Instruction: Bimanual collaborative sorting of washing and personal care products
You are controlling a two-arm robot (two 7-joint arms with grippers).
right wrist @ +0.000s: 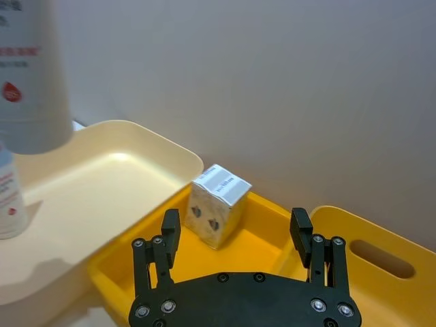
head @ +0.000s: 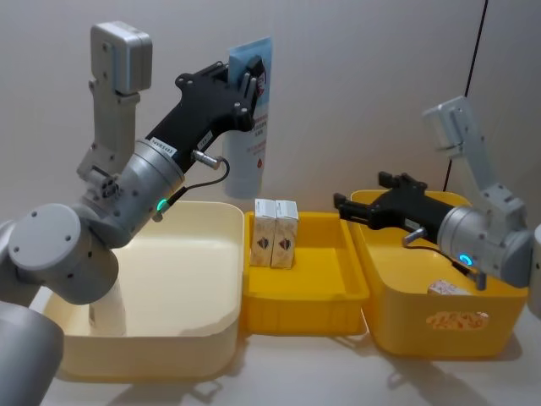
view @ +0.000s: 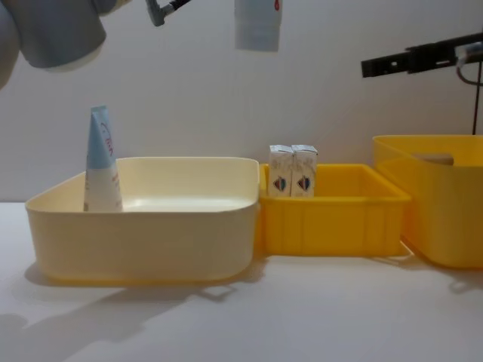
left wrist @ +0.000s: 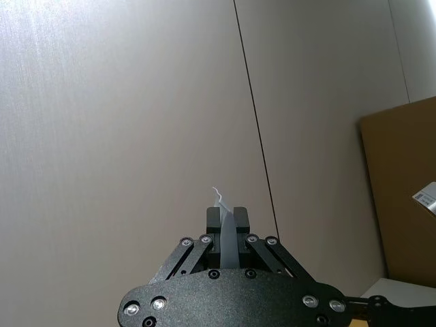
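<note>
We're looking across a pale table (view: 317, 317) with three tubs lined up along a plain grey wall (head: 363, 85). On the left sits the wide cream tub (head: 152, 351), rounded at the corners. Right up against it in the middle, we've got the shallow yellow tray (head: 300, 315). On the right stands the deep yellow tub (head: 406, 313), taller than the tray, with a handle slot (right wrist: 381, 259) cut in its wall and an orange mark (head: 456, 320) on its front. A thin dark seam (left wrist: 255, 129) runs up the wall, and beside it we catch a brown cardboard box (left wrist: 402, 191) bearing a white label (left wrist: 426, 197).
</note>
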